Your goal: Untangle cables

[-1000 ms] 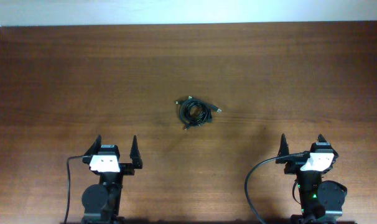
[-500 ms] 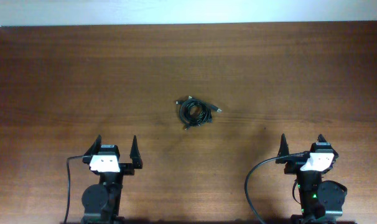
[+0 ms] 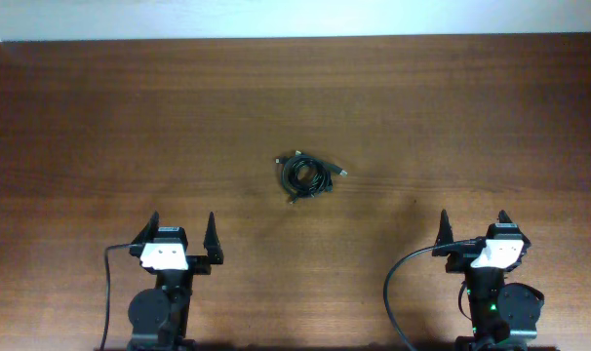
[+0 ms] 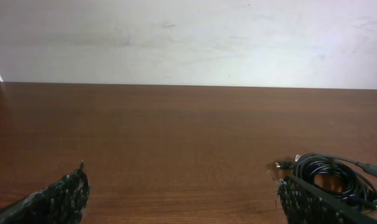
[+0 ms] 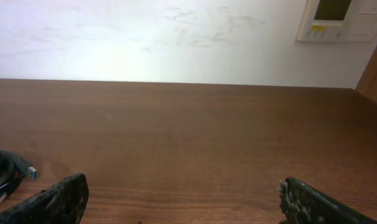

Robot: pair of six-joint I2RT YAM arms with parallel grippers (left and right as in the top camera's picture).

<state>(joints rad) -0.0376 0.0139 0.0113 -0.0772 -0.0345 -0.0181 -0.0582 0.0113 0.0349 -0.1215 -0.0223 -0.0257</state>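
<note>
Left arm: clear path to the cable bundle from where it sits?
Likely yes. Only bare table lies between the open left gripper and the cables, ahead to its right; nothing blocks.

— Where are the cables (image 3: 308, 175)?
— Near the middle of the wooden table (image 3: 130, 117), lying flat in one small bundle.
— Separate?
— No. Thin black cords, coiled together in overlapping loops, tangled. Small plug ends (image 3: 341, 173) poke out: one to the right, others at the upper left and lower left.
</note>
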